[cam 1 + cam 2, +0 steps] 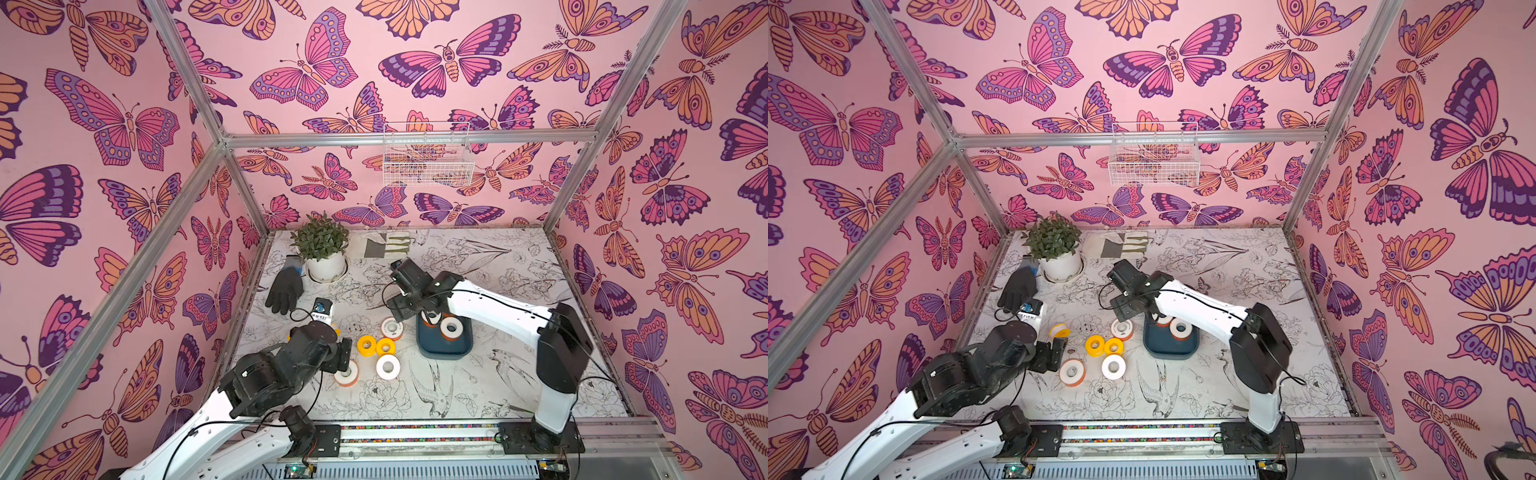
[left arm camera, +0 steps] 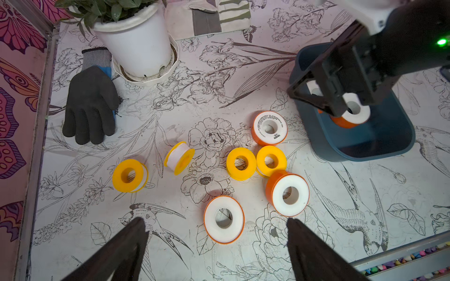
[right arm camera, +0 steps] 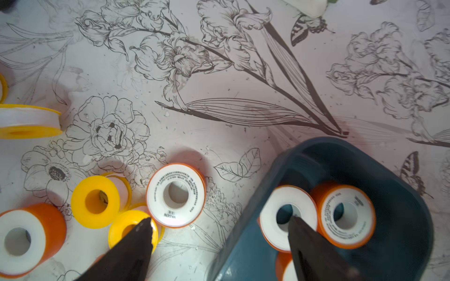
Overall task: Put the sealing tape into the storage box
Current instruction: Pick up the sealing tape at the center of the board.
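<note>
Left tool point(image 2: 215, 220) gaping, empty, right tool point(image 3: 219, 219) gaping above storage box point(image 3: 389, 167)

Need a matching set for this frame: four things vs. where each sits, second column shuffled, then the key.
1. storage box
2. black glove
3. wire basket
4. potted plant

A. hangs on the back wall
B. stands in a far corner of the table
C. holds orange-spool tape rolls
D. lies flat beside the plant

Pairs: 1-C, 2-D, 3-A, 4-B
</note>
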